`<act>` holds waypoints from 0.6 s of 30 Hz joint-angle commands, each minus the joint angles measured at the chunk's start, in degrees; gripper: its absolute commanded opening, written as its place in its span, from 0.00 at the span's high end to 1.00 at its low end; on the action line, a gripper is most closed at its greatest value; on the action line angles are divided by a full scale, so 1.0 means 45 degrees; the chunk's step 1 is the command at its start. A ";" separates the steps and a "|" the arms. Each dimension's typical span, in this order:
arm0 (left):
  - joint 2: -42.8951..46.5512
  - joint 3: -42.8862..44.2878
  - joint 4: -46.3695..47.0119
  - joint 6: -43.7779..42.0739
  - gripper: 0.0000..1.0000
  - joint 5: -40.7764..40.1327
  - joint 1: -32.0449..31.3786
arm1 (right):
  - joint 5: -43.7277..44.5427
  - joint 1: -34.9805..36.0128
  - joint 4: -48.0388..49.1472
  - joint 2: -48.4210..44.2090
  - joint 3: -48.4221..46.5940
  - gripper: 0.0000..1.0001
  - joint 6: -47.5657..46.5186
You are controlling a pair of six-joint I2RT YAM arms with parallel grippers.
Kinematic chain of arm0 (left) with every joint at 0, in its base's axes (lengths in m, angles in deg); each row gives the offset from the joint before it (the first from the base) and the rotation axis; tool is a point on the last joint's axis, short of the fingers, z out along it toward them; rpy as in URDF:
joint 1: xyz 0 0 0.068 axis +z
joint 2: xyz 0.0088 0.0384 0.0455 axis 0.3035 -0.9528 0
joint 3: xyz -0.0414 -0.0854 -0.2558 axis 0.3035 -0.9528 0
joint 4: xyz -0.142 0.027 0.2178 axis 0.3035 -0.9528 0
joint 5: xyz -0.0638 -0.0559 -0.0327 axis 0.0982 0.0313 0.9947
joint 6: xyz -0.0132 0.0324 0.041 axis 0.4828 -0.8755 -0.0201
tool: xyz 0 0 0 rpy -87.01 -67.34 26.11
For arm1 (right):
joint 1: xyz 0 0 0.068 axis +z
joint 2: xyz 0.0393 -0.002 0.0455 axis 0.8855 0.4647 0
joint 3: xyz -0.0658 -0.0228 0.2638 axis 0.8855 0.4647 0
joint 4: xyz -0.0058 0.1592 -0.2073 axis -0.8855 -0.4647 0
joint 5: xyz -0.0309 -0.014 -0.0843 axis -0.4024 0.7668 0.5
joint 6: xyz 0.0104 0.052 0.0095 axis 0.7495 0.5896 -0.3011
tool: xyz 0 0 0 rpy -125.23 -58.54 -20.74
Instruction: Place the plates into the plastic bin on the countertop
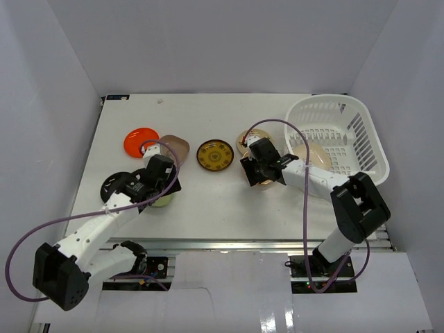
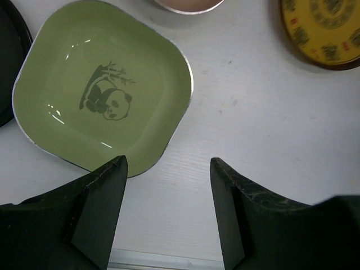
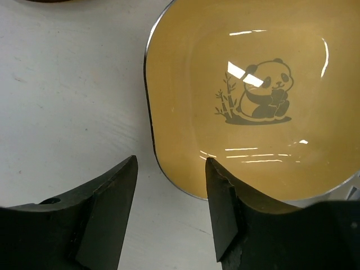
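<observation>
The white slotted plastic bin [image 1: 361, 132] stands at the right on the white countertop [image 1: 208, 201] and holds a beige plate [image 1: 313, 154]. My right gripper [image 1: 259, 168] is open over an amber panda plate [image 3: 253, 95]. Its jaws [image 3: 171, 166] straddle the plate's left rim, one finger over the plate, the other over the table. My left gripper [image 1: 161, 184] is open and empty beside a green panda plate [image 2: 104, 84]. Its left finger [image 2: 104, 185] overlaps that plate's near edge, and its jaws [image 2: 169, 169] are over bare table.
An orange round plate [image 1: 141, 142], a brown plate [image 1: 175, 146], a yellow round plate [image 1: 215, 155] and a black plate [image 1: 112, 184] lie on the table. Another plate [image 1: 244, 141] peeks out behind the right gripper. The metal front rail [image 2: 157, 261] is close to the left gripper.
</observation>
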 commanded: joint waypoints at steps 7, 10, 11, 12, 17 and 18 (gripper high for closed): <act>-0.2513 0.1279 -0.2014 -0.0972 0.32 -0.0354 0.0010 | 0.0017 0.0213 0.1117 0.1626 -0.0693 0.47 -0.0461; -0.3293 0.1474 -0.1995 -0.1362 0.33 -0.0805 0.0030 | 0.0622 0.0368 0.0904 0.1589 -0.0771 0.67 -0.0461; -0.3549 0.1533 -0.1995 -0.1479 0.34 -0.0747 0.0010 | 0.0701 0.0524 0.0825 0.1511 -0.0771 0.71 -0.0422; -0.3764 0.1553 -0.1975 -0.1577 0.35 -0.0611 0.0029 | 0.0798 0.0622 0.0766 0.1240 -0.0752 0.74 -0.0383; -0.4643 0.1495 -0.1566 -0.2027 0.42 -0.0278 0.0030 | 0.1988 0.2005 -0.0072 0.0281 -0.0888 0.88 0.0104; -0.4742 0.1495 -0.1507 -0.2066 0.42 -0.0258 0.0030 | 0.2281 0.2164 -0.0383 -0.0087 -0.0947 0.90 0.0202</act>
